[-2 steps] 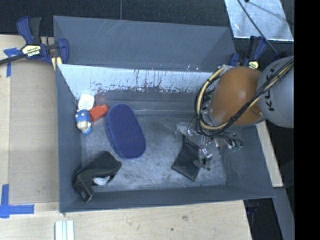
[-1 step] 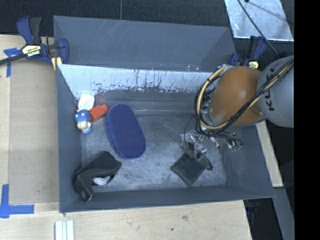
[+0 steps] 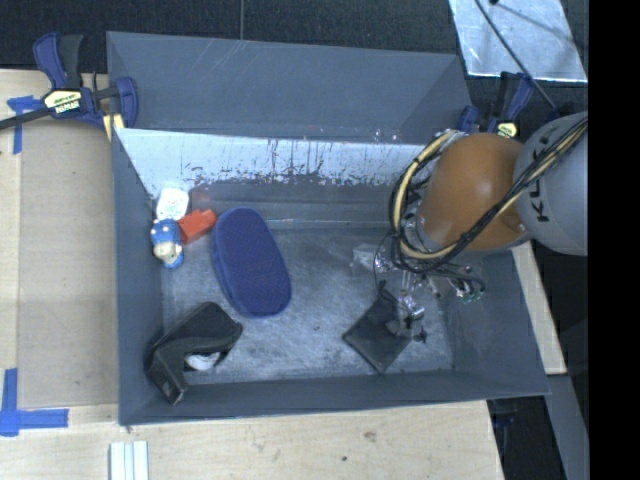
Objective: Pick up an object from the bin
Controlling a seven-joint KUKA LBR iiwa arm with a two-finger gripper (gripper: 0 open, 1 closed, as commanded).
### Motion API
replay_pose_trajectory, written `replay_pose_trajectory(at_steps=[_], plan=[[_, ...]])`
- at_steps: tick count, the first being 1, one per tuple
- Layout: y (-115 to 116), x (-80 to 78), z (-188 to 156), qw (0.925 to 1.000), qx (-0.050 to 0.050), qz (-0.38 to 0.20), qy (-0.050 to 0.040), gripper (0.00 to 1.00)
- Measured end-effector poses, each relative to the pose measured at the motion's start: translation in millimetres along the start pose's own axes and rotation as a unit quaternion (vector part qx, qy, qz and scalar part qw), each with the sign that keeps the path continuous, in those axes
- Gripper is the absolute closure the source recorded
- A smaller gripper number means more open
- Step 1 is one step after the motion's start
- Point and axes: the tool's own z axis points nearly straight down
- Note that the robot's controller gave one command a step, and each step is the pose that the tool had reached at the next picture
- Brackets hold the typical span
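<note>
Now | pincer (image 3: 408, 310) over flat black piece (image 3: 370, 343) | front-right of bin (image 3: 300, 393)

Flat dark pad (image 3: 375, 340), roughly square, matte and blackish. Lying flat, turned cornerwise like a diamond. Directly beneath the claw (image 3: 408, 308), upper corner under it, the rest spreading down and leftward from it.

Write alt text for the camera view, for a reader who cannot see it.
The arm's gripper is low over a flat dark square piece at the right of the grey bin. Further left in the view lie a blue oval pad, a small white, blue and orange toy and a crumpled black thing.
</note>
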Motion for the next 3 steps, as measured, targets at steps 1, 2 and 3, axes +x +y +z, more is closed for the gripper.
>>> replay_pose_trajectory(at_steps=[1,2,3], plan=[[-0.1,-0.2,0.0,1.0,0.0,0.0,-0.0002,1.0],[0.0,0.0,0.1,1.0,0.0,0.0,0.0,0.0],[-0.1,-0.2,-0.1,1.0,0.0,0.0,-0.0003,1.0]])
